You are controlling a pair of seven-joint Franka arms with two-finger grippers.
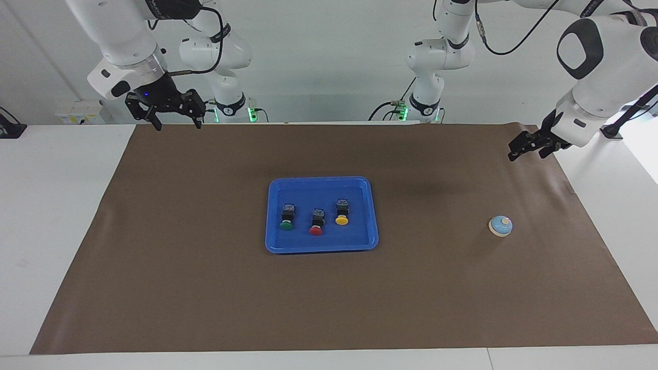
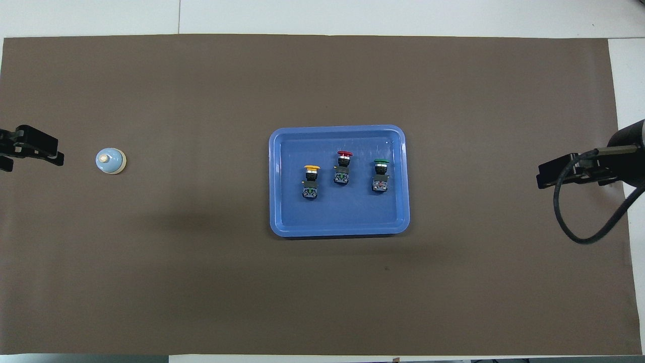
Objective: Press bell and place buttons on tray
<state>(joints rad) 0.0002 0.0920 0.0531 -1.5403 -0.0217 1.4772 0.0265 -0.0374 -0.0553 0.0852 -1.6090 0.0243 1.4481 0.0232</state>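
The light-blue bell [image 1: 500,225] [image 2: 110,161] stands alone on the brown mat toward the left arm's end of the table, with nothing touching it. My left gripper [image 1: 529,148] [image 2: 30,151] hangs high over the mat's edge beside the bell, open and holding nothing. In the blue tray [image 1: 321,181] [image 2: 342,219] at mid-table lie three buttons in a row: green [image 1: 287,218] [image 2: 380,175], red [image 1: 316,224] [image 2: 343,166] and yellow [image 1: 342,213] [image 2: 311,180]. My right gripper [image 1: 176,123] [image 2: 549,174] waits open and raised over the middle of the mat's edge at the right arm's end.
A brown mat [image 1: 205,288] covers most of the white table [image 1: 56,216]. A black cable [image 2: 579,227] loops down from the right arm's wrist.
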